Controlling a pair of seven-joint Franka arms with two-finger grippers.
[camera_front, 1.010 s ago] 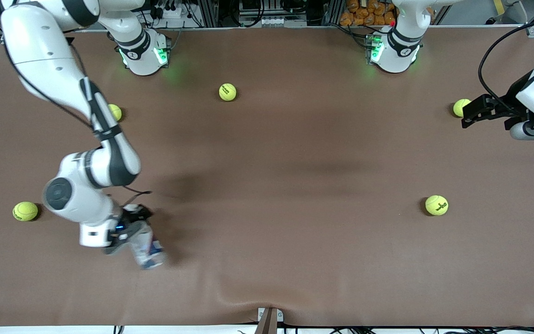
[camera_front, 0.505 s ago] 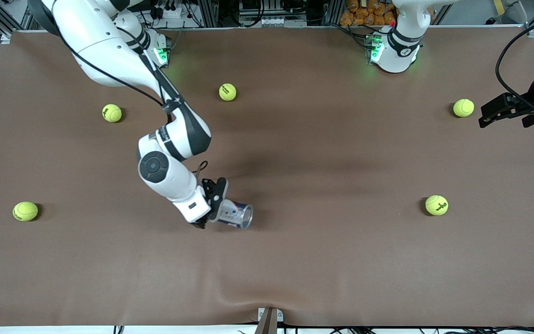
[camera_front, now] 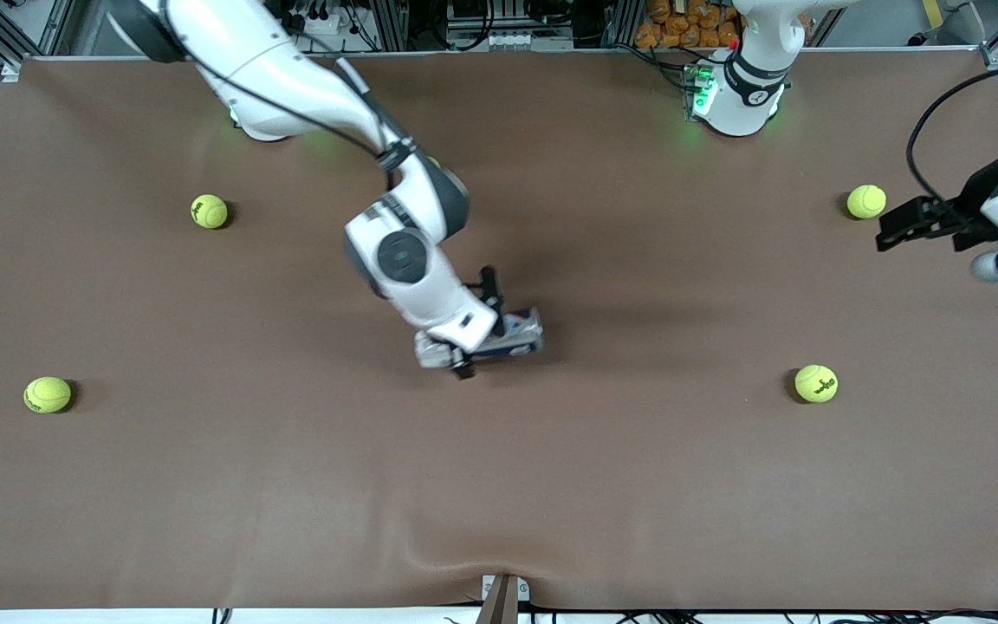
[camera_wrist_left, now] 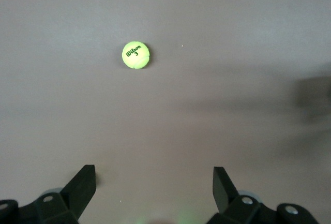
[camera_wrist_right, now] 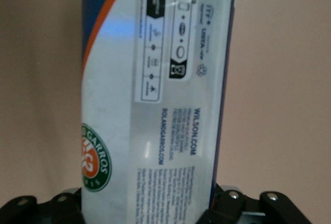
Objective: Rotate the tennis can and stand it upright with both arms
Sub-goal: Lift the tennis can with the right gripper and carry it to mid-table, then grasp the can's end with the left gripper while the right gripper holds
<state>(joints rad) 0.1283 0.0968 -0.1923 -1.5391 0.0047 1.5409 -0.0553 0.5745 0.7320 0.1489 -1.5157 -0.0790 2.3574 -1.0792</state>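
The tennis can [camera_front: 516, 339] lies roughly level on its side over the middle of the table, its silvery rim toward the left arm's end. My right gripper [camera_front: 476, 328] is shut on its middle, one finger on each side. In the right wrist view the can's white, blue and red label [camera_wrist_right: 155, 94] fills the space between the fingers [camera_wrist_right: 227, 206]. The can is held clear of the table. My left gripper [camera_front: 902, 224] is open and empty, up in the air at the left arm's end of the table. In its wrist view [camera_wrist_left: 153, 185] nothing is between the fingers.
Yellow-green tennis balls lie scattered: one [camera_front: 865, 201] beside the left gripper, one [camera_front: 815, 383] nearer the front camera, two [camera_front: 209, 211] [camera_front: 47, 394] toward the right arm's end. One ball [camera_wrist_left: 136, 55] shows in the left wrist view. The brown table cover has a fold [camera_front: 499, 563] at its front edge.
My right arm has carried the can from the front part of the table at its own end to the middle, turning it as it went. My left gripper shifted slightly.
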